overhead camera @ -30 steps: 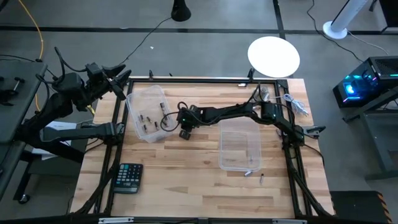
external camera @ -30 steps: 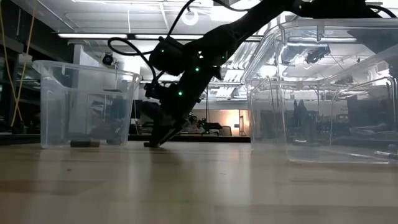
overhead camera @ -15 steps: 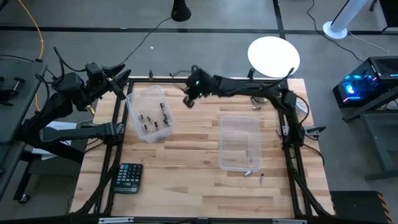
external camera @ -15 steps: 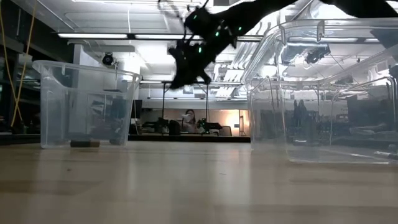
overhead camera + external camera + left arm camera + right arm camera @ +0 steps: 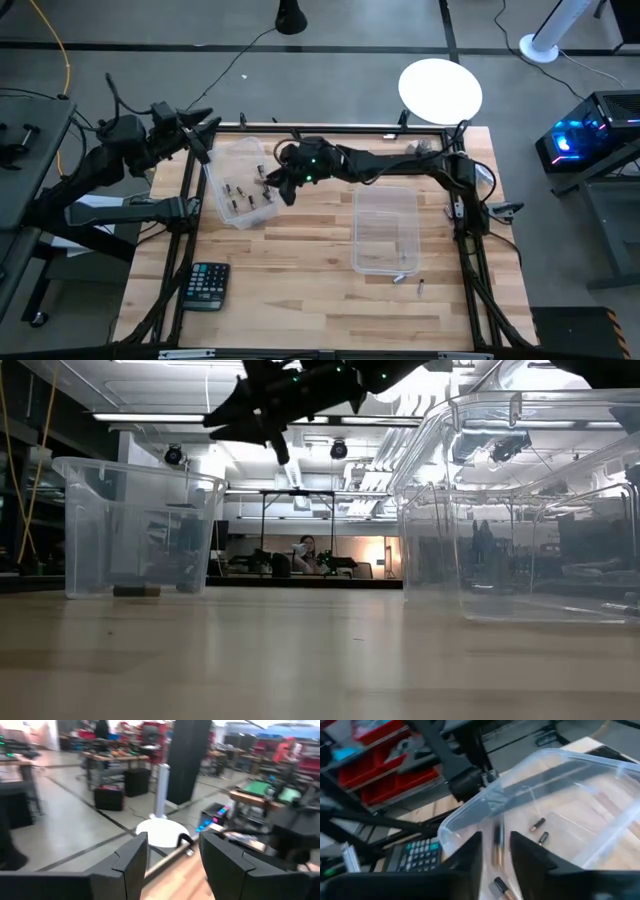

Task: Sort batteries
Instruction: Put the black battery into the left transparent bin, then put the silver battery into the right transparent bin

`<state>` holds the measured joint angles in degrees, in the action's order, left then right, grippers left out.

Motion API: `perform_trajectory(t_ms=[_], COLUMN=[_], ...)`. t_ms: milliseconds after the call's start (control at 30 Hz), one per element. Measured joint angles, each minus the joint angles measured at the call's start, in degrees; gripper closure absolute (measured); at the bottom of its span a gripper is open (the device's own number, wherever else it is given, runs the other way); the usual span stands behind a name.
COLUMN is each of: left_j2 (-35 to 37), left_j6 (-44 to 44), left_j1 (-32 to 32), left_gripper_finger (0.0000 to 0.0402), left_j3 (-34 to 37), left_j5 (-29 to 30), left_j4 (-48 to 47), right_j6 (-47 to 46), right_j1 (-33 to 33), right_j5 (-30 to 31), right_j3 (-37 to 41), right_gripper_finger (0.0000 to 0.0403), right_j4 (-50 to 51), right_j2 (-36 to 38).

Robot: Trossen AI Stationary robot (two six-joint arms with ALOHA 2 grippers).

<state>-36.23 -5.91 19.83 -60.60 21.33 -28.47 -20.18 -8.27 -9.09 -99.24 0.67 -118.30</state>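
Several small dark and silvery batteries (image 5: 243,195) lie on the floor of the left clear bin (image 5: 222,160); the right wrist view shows some of these batteries (image 5: 536,824). Two more batteries (image 5: 400,281) lie on the table by the right clear bin (image 5: 385,205). My right gripper (image 5: 270,184) hangs open above the left bin's right side, high in the low view (image 5: 262,428). One blurred battery (image 5: 496,851) shows in the gap between its fingers, clear of both. My left gripper (image 5: 172,860) is open, raised beyond the table's far-left corner (image 5: 195,135).
A black calculator (image 5: 206,285) lies near the table's near-left corner. A white round disc (image 5: 440,90) stands beyond the far edge. Cables and small parts (image 5: 470,168) sit at the far-right corner. Bare wood lies between the two bins.
My right gripper rose from the table between the bins, swung up toward the far edge, then came left and down over the left bin's right side. My left arm shifted a little toward the table.
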Motion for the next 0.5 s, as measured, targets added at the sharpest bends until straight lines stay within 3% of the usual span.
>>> perform_trajectory(t_ms=[133, 267, 367, 500], left_j2=[-1.64, -3.55, -6.44, -11.65], left_j6=[0.69, 3.48, 3.55, 2.78], left_j1=[-0.02, -0.02, -0.02, -0.08], left_gripper_finger=[0.0233, 0.0233, 0.0233, 0.0233], left_j3=[0.00, 0.00, 0.00, 0.00], left_j5=[-4.96, -9.69, -15.20, -21.95], left_j4=[-0.12, -0.05, -0.66, -0.75], right_j6=[-3.54, -9.51, -7.99, -3.50], right_j1=[0.87, -0.06, -0.01, 3.15], right_j5=[6.63, 1.71, 3.32, 17.50], right_j3=[0.00, 0.04, 0.09, -0.12], right_gripper_finger=[0.0245, 0.0218, 0.0218, 0.0224], right_j4=[-0.01, 2.45, 13.30, 37.33], right_j2=[-0.02, 1.64, 7.61, 17.39])
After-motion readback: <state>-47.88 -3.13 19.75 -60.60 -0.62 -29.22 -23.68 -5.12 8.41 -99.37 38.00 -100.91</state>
